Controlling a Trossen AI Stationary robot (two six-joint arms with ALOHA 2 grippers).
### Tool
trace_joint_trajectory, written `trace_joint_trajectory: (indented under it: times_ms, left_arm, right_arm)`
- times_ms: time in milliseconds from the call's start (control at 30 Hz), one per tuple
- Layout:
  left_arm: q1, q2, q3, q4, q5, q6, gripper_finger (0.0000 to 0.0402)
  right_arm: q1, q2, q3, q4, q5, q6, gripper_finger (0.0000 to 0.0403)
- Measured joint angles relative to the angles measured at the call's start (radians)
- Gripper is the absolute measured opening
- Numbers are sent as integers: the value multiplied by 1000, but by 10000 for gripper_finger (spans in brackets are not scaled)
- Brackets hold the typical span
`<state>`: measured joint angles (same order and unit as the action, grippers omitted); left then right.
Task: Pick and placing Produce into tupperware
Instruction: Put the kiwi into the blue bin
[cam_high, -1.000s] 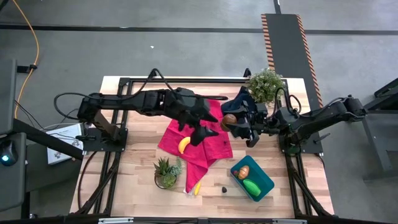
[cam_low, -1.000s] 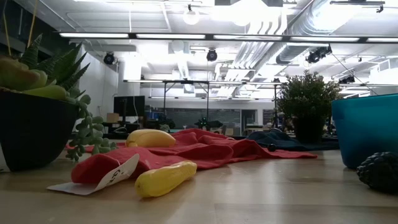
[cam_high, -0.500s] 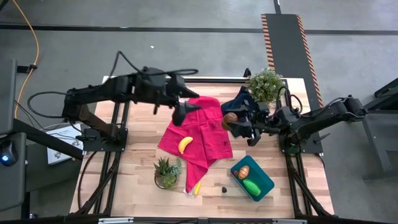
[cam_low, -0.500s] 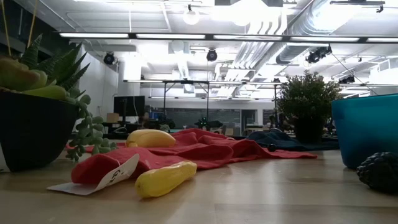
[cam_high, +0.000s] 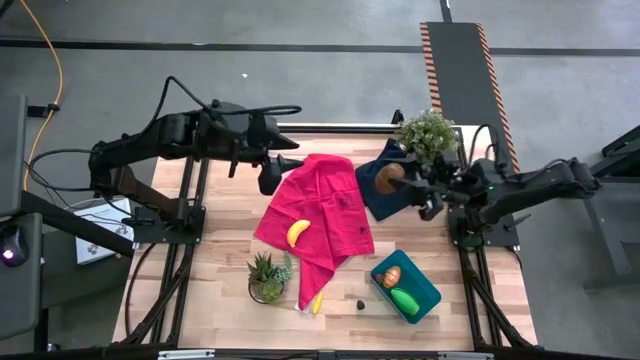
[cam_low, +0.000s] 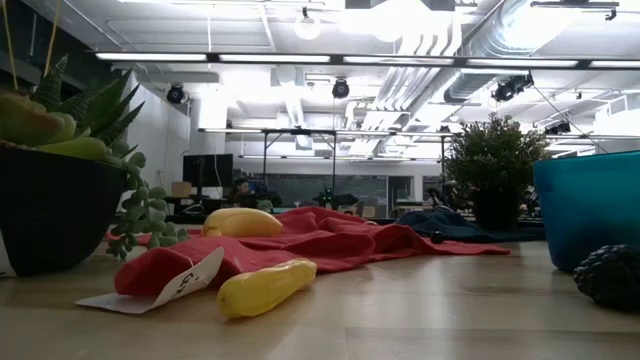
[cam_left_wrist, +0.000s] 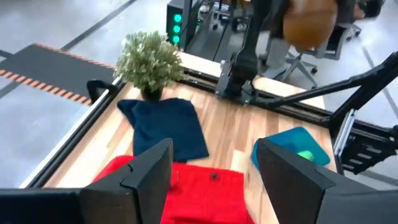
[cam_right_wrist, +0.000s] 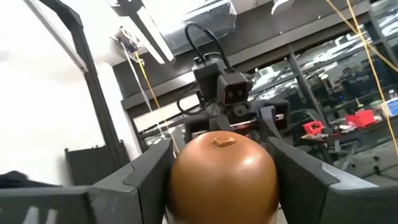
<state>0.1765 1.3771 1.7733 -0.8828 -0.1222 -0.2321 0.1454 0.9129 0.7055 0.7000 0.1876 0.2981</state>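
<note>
High view: right tool (cam_high: 400, 180) clamped on brown piece (cam_high: 388, 176), raised over navy cloth (cam_high: 385, 190) near desk's far right corner. Left tool (cam_high: 272, 176) at far edge by red cloth (cam_high: 320, 215), nothing between fingers. Tupperware (cam_high: 428, 290) near right front corner holds orange piece (cam_high: 391, 278) and green piece (cam_high: 405, 299); banana (cam_high: 296, 232) on red cloth.

Low view: second banana (cam_low: 264, 287) at front edge.

Left wrist view: fingers spread apart.

Right wrist view: brown piece looks smooth, rigid, probably light and slippery; grip across widest girth.

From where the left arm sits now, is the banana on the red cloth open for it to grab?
Probably yes. The left gripper hangs open and empty at the red cloth's far edge, and the banana lies uncovered on top, nothing between them.
</note>
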Motion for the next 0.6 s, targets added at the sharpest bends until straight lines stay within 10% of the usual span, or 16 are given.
trace_joint_trajectory:
  times_ms: [600]
  left_arm:
    - [1, -51, -1, -74, -62, 12, 223]
  right_arm:
    - [28, -314, 0, -464, -73, 149, 220]
